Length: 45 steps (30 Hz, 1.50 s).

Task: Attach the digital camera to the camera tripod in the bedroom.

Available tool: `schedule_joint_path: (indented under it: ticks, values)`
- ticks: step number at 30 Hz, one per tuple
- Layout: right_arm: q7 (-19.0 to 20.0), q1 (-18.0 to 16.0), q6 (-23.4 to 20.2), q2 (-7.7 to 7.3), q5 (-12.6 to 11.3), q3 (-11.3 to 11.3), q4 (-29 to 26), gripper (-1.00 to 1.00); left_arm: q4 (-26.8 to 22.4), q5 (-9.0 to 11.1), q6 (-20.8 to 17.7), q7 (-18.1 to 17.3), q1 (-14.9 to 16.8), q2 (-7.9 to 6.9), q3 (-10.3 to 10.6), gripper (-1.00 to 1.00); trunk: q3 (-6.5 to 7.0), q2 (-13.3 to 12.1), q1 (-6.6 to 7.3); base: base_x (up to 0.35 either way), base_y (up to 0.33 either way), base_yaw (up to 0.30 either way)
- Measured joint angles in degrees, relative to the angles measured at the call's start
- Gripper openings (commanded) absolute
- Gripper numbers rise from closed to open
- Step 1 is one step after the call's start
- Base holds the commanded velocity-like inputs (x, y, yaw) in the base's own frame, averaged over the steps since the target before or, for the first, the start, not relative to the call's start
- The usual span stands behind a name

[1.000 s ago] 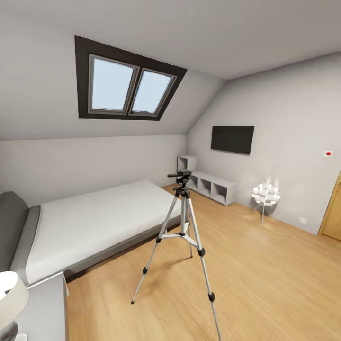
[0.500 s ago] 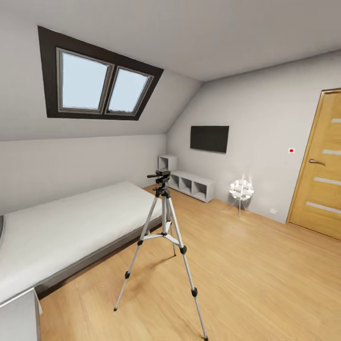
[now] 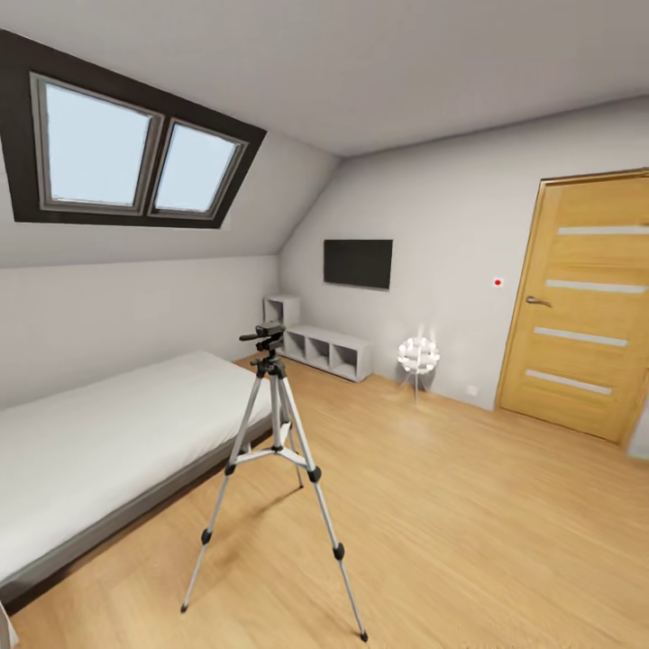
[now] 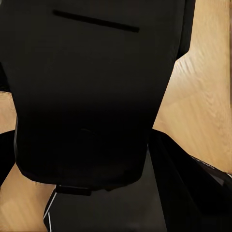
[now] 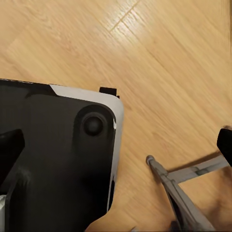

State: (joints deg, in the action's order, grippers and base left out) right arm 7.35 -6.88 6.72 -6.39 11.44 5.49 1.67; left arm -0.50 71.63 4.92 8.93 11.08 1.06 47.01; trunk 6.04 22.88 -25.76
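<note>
The head camera is looking level across the bedroom, the camera tripod (image 3: 270, 451) at 11 o'clock; both wrist cameras are facing down, close over the wood floor (image 5: 183, 72).

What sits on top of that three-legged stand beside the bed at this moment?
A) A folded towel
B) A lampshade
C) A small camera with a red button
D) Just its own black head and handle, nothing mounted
D: the camera tripod ends in its bare black head with the handle sticking out to the side, standing on the wood floor beside the bed.
</note>
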Motion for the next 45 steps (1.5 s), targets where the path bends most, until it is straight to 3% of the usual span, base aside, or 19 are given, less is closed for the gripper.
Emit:
schedule_joint_path:
  ticks: [16,45]
  values:
    - [0.00,0.00,-0.01,0.01,0.00,0.08,0.00,1.00,-0.06,-0.23,0.02,-0.07,0.00,0.04,0.15,-1.00,0.00,0.01,0.01,0.032,-0.006,-0.292]
    - [0.00,0.00,0.00,0.00,0.01,0.09,0.00,1.00,-0.07,-0.69,-0.64,-0.09,0.00,0.17,0.38,-1.00,0.00,0.01,0.03,0.289,-0.070,-0.291]
